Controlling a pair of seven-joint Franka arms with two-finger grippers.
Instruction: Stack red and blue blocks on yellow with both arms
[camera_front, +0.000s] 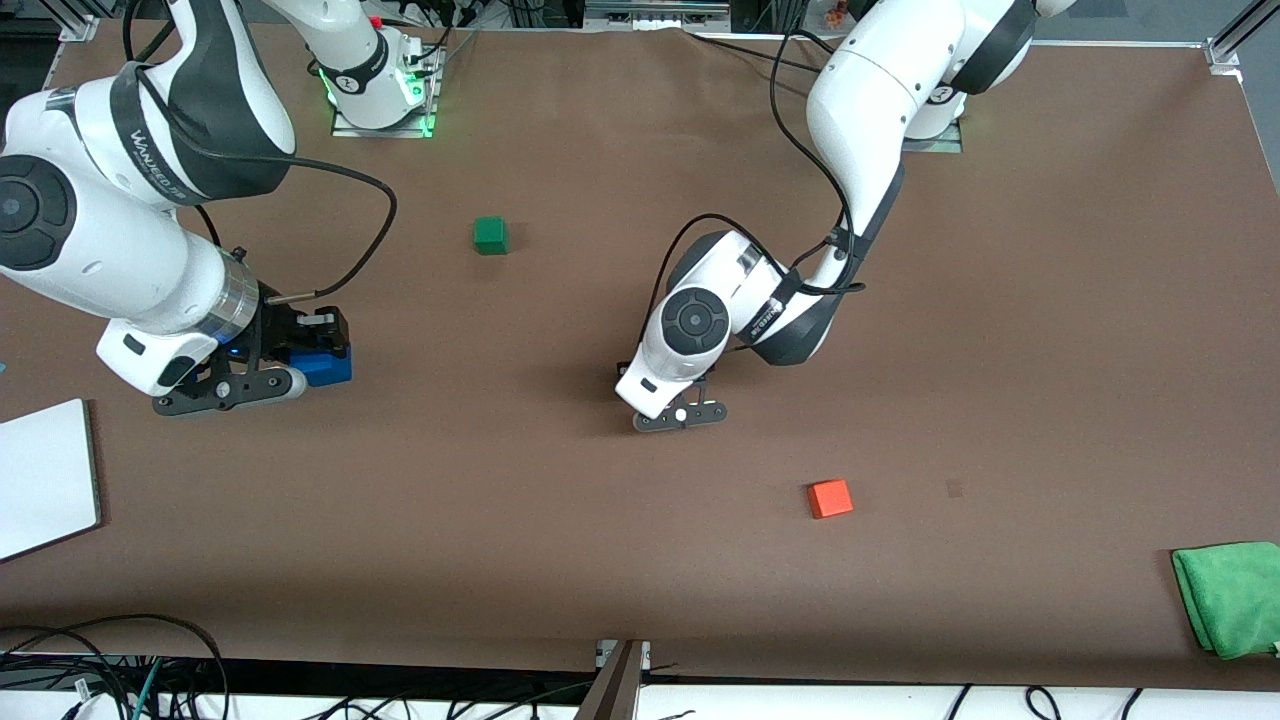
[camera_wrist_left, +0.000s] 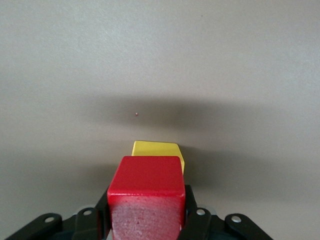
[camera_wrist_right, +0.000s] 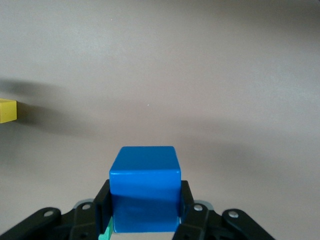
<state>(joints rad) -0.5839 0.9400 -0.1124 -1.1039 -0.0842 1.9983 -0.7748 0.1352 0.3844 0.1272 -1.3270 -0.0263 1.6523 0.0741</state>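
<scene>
Fingers of the left gripper (camera_wrist_left: 145, 222) clamp the red block (camera_wrist_left: 146, 192) over the yellow cube (camera_wrist_left: 158, 151), mid-table. Right gripper (camera_wrist_right: 145, 220) is clamped on the blue block (camera_front: 325, 365) at the right arm's end. Green cube (camera_front: 490, 235) and orange-red cube (camera_front: 830, 498) lie well apart on the table (camera_front: 1050, 300).

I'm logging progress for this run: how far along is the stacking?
Nothing is stacked yet. In hand: the left gripper is shut on the red block, with the yellow block on the table just past it; the right gripper is shut on the blue block toward its own end of the table. Left: seat red on yellow, then bring blue over and put it on top.
</scene>
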